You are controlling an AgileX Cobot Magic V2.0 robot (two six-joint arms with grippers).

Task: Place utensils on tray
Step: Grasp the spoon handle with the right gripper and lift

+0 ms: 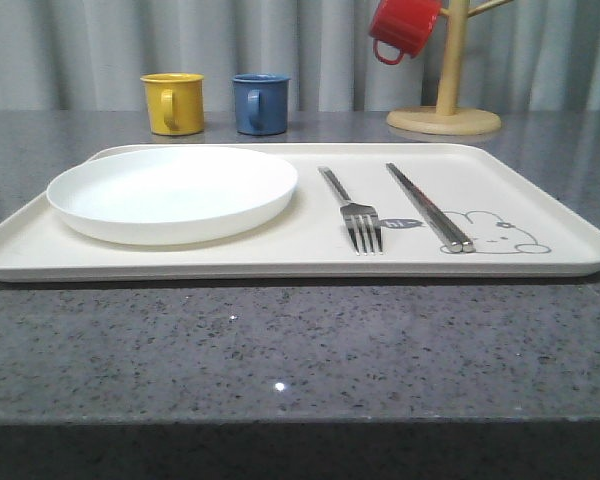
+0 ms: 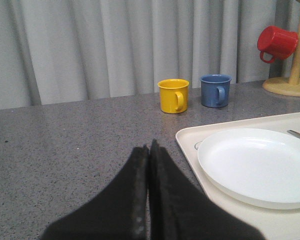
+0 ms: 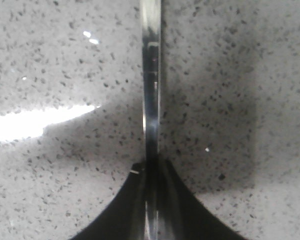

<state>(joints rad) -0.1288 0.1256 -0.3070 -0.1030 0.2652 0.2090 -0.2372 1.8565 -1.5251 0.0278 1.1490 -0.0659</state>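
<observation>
The cream tray (image 1: pixel 280 266) lies across the grey counter. On it are a round white plate (image 1: pixel 170 192) at the left, a silver fork (image 1: pixel 352 212) in the middle and a pair of grey chopsticks (image 1: pixel 427 206) by the rabbit drawing. My right gripper (image 3: pixel 151 165) is shut on the slim shiny handle of the spoon (image 3: pixel 151 90), just over the speckled counter; the bowl of the spoon is hidden. My left gripper (image 2: pixel 150 147) is shut on nothing, well up over the counter beside the tray's (image 2: pixel 190 145) plate (image 2: pixel 255 165) end.
A yellow mug (image 1: pixel 173 103) and a blue mug (image 1: pixel 260 103) stand behind the tray. A red mug (image 1: pixel 402 27) hangs on a wooden mug tree (image 1: pixel 448 70) at the back right. A grey curtain closes the back.
</observation>
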